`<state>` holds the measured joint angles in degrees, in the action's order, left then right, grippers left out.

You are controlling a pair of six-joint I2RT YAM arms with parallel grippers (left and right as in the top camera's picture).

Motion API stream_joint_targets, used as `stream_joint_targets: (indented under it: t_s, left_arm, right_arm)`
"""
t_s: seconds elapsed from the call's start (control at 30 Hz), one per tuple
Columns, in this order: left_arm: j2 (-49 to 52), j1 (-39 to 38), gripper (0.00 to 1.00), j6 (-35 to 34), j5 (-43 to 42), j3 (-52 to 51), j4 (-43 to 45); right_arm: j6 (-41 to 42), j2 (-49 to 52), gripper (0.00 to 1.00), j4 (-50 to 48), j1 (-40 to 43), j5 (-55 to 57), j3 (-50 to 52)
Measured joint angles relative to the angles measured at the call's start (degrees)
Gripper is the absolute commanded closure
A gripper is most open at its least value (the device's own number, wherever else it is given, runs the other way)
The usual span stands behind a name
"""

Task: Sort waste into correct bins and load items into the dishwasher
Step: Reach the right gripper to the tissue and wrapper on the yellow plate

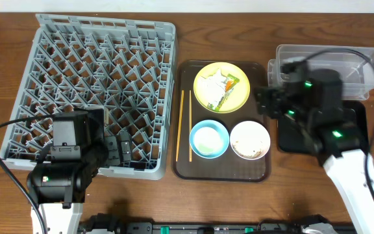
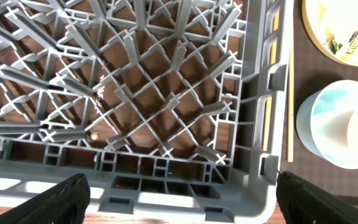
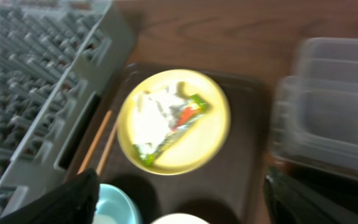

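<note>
Left end effector (image 1: pixel 118 148), spread, hangs over the dish rack (image 1: pixel 76 65) at lower left. Right end effector (image 1: pixel 265 103), spread too, sits just right of the plate (image 1: pixel 241 91) holding the wrapper (image 1: pixel 214 84).

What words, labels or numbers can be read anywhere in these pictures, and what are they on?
No text can be read.
Wrapper on the yellow-green plate: dark print shows in the left wrist view, but it is too small and cut off to read, and it is blurred in the right wrist view.
Grey rack and brown tray: no writing visible.
</note>
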<state>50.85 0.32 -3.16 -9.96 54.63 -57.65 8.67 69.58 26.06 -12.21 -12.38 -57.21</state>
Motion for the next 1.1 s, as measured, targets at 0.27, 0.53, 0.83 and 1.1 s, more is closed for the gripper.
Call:
stream_joint_targets:
  t_s: [0.27, 0.53, 0.83, 1.1]
  left_arm:
    - [0.0, 0.0, 0.04, 0.0, -0.2, 0.1, 0.2]
    - [0.0, 0.0, 0.04, 0.0, -0.2, 0.1, 0.2]
    - [0.0, 0.0, 0.04, 0.0, -0.2, 0.1, 0.3]
    - [0.0, 0.0, 0.04, 0.0, -0.2, 0.1, 0.4]
  right_arm:
    - [0.1, 16.8, 0.23, 4.6, -8.0, 4.9, -18.6]
    - [3.3, 32.5, 0.28, 4.3, -11.1, 8.0, -24.4]
    - [7.8, 45.9, 0.36, 2.3, -13.8, 10.7, -24.4]
    - [14.0, 51.0, 0.9, -0.2, -15.3, 13.2, -24.4]
